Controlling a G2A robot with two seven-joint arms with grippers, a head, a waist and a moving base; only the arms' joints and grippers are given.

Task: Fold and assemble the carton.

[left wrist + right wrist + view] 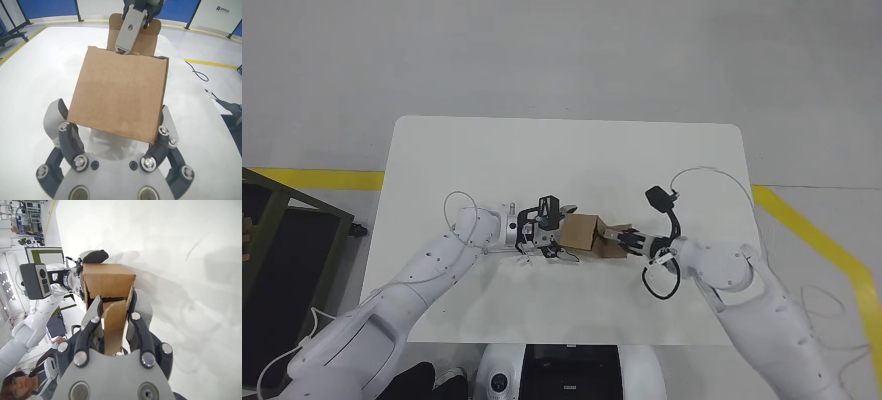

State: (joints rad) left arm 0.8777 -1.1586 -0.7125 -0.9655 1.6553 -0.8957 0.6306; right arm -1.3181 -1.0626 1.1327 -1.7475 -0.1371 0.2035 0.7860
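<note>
A brown cardboard carton (582,232) is held a little above the middle of the white table (562,150), between my two arms. My left gripper (113,113) is open around the carton (117,91), one finger against each side wall at its near end. At the opposite end my right gripper (116,302) is part open around the carton's end flap (114,325), with its fingertips at the open end of the box (107,281). From the left wrist, a right finger (128,30) lies flat against that upright flap (151,36). The carton's inside is hidden.
Bare tabletop lies all around the carton. A dark cart (287,250) stands beside the table's left edge, and yellow floor tape (802,225) runs past its right side. A thin cable (702,175) loops above my right wrist.
</note>
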